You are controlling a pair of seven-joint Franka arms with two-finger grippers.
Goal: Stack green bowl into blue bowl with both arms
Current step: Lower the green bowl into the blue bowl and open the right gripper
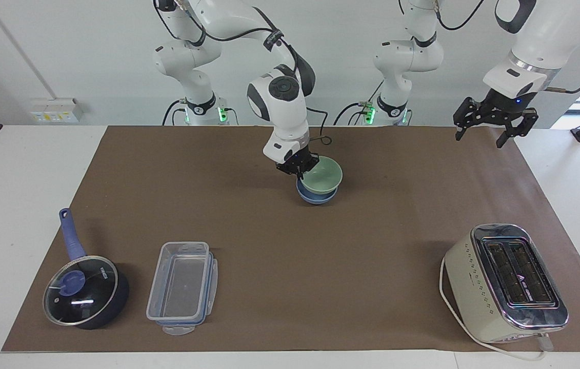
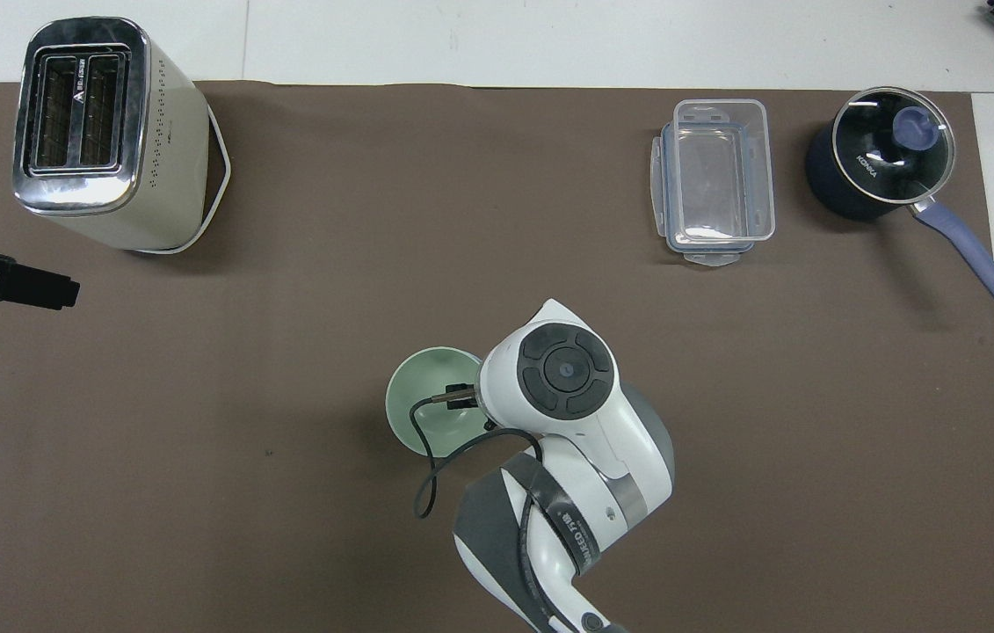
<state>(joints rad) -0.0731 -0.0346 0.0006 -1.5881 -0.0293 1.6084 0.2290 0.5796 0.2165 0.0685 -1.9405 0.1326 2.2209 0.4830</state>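
While the right gripper (image 1: 301, 167) pinches the green bowl's (image 1: 322, 175) rim, seating it in the blue bowl (image 1: 315, 196) mid-table, release seems next; the left gripper (image 1: 493, 122) waits open above the mat's edge.
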